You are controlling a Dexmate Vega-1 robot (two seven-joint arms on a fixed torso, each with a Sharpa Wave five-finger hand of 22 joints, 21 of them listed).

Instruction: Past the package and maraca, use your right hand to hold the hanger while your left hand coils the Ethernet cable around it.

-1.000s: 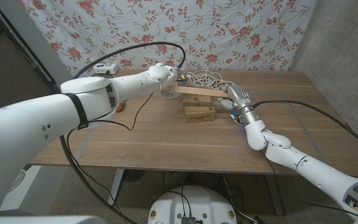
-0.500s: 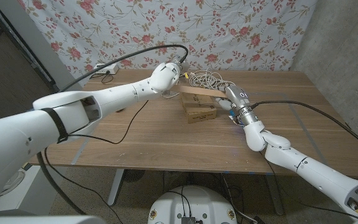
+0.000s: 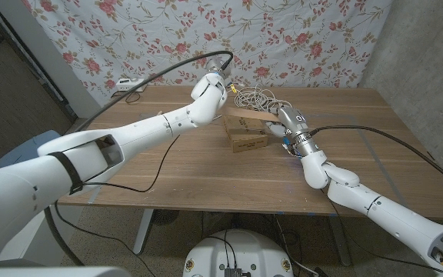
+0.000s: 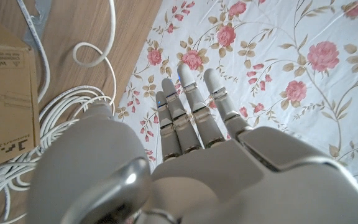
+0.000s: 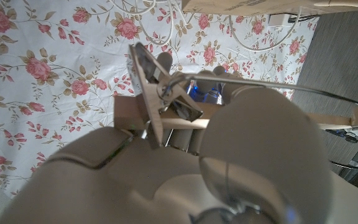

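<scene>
A wooden hanger (image 3: 246, 115) lies aslant over the cardboard package (image 3: 247, 139) at the table's middle back. My right hand (image 3: 288, 123) grips the hanger's right end; in the right wrist view the hand holds the wooden bar (image 5: 166, 121) with its metal clip (image 5: 149, 84) and wire hook. The white Ethernet cable (image 3: 255, 98) lies in a loose pile behind the hanger, and its loops (image 4: 73, 112) lie beside the package (image 4: 5, 106). My left hand (image 3: 218, 81) hovers by the hanger's left end near the pile, fingers (image 4: 194, 109) stretched out, holding nothing.
A floral cloth (image 3: 283, 38) hangs behind the table's far edge. A white power strip (image 3: 121, 83) sits at the back left corner. A black cable (image 3: 168, 65) arcs over my left arm. Bare wood (image 3: 206, 169) spreads across the table's near half.
My left arm has swung up and toward the back, carrying its hand from the hanger's left end to beside the cable pile. The right hand and hanger have stayed put.
</scene>
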